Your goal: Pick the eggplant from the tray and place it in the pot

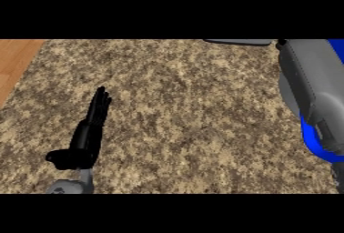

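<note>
Grey forearm [312, 91] is seen close at the right; its hand is hidden. Left of it, over the granite counter [188, 113], the left hand [87, 136] is held open, fingers straight, nothing grasped.

The left hand [88, 132] rests open over the speckled granite counter [194, 118], fingers straight and pointing up the view. A grey forearm [314, 86] over a blue object fills the right edge. A wooden strip [15, 59] borders the counter's upper left.
</note>
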Motion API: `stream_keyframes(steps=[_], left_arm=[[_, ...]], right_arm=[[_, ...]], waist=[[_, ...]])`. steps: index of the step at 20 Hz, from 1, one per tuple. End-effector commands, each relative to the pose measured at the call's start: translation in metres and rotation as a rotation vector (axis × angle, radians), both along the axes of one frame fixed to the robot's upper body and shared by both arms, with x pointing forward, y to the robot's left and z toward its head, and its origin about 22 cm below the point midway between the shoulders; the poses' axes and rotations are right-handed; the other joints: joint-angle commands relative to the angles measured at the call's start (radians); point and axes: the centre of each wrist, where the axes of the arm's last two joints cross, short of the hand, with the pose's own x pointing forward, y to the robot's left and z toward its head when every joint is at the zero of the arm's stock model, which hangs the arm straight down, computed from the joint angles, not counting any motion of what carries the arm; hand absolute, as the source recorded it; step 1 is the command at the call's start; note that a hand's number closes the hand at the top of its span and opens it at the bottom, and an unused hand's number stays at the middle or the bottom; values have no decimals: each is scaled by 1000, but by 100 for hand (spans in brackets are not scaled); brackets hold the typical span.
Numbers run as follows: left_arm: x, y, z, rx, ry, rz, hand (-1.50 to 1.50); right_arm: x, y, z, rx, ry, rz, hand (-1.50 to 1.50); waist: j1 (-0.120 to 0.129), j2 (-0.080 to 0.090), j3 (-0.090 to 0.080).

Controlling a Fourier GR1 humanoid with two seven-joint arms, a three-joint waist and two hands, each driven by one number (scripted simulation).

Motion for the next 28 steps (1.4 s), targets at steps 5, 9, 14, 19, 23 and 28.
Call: stream_keyframes(steps=[5,9,14,19,23,28], left_arm=[[-1,10,8,-1,3,47,0],[-7,16,5,4,12,62,0],[1,-2,1,-16,5,54,0],[-3,7,3,-3,9,40,0],[-6,1,2,-3,11,60,0],[-10,8,9,-21,10,56,0]], right_arm=[[-7,-41,-30,68,-95,-187,150],[-16,-75,-48,103,-69,-185,150],[-28,-101,-70,221,-55,-173,150],[-44,-136,-84,301,-23,-205,150],[-54,-126,-121,453,19,-325,150],[-71,-161,-126,573,4,-286,-150]], waist=[[-38,-15,1],[-41,-15,2],[-52,-14,2],[-46,-12,2],[-50,-15,3],[-51,-18,3]])
